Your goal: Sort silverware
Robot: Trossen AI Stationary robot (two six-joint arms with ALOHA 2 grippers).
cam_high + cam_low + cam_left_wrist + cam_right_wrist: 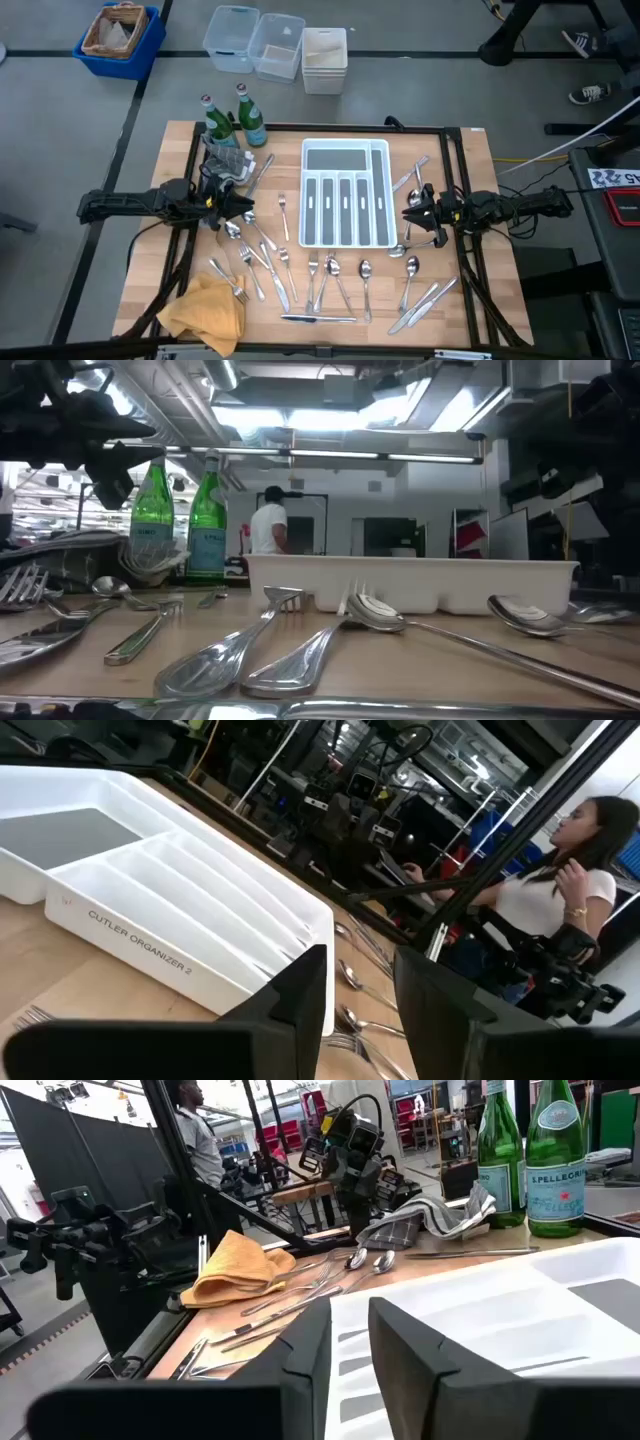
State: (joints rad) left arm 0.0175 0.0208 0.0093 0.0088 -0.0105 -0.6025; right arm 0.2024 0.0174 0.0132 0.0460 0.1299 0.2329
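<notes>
One camera hangs above me, looking straight down on the whole worktop. Another sits at worktop height, close behind the cutlery, facing the white tray. Each wrist camera looks across that tray from opposite sides, at 3 and 9 o'clock.

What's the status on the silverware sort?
Left gripper and right gripper open, flanking the white tray. Tray empty; silverware all loose on table. Nothing blocking.

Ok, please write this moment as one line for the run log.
left claw: open, empty, left of tray | right claw: open, empty, right of tray | silverware: on table, unsorted
</notes>
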